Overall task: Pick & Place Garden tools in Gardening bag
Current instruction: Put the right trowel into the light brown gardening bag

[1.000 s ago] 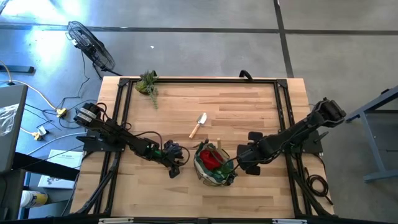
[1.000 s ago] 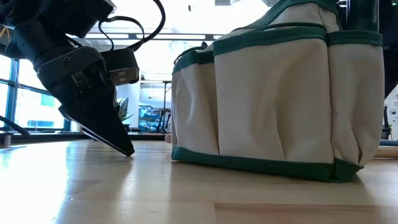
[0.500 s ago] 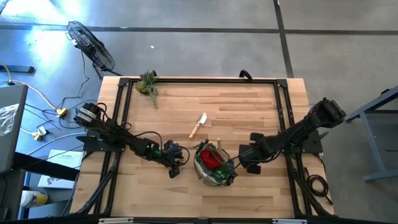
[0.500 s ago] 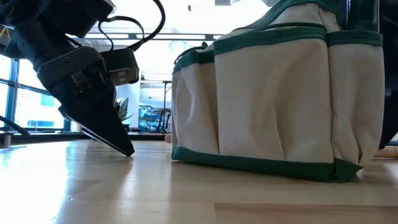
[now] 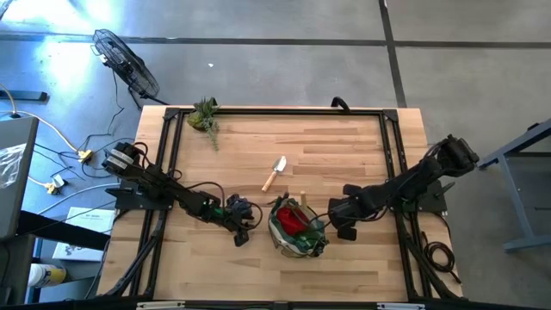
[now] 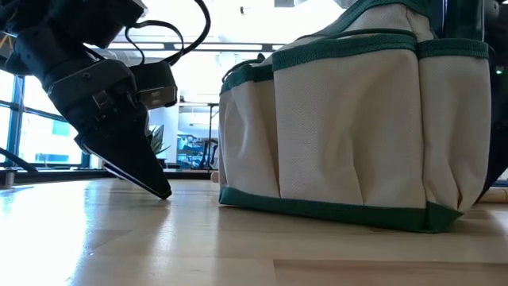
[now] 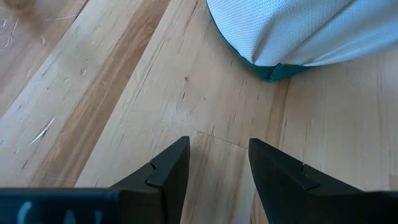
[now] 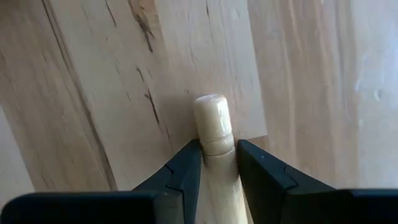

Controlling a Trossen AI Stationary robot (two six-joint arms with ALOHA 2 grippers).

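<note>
Right gripper [image 8: 217, 163] is part open around a wooden tool handle [image 8: 212, 124], not yet closed on it; the rounded butt end pokes out past the fingertips, bare desk [image 8: 112, 74] behind it. Can't tell which tool it is, the head is out of view. From above, that gripper [image 5: 340, 220] sits just to the right of the gardening bag [image 5: 297, 228], close to its rim.

Left gripper [image 7: 214, 168] is spread apart with nothing between the fingers, only desk planks visible in the gap. It points at the bag's lower corner [image 7: 273, 37], near it but not touching. In the overhead view it [image 5: 243, 232] sits just left of the bag; low view shows its tip [image 6: 155, 184] down at the desk surface, whether it touches I can't tell.

Bag stands upright near the front-middle of the desk, cream outer pockets with green trim [image 6: 357, 127]. Something red [image 5: 293, 220] is inside it, plus a thin stick-like piece standing up out of the opening.

One wooden-handled trowel [image 5: 275, 172] lies loose on the desk, behind the bag, well apart from both grippers. Leafy plant clump [image 5: 205, 116] sits at the far-left corner.
</note>
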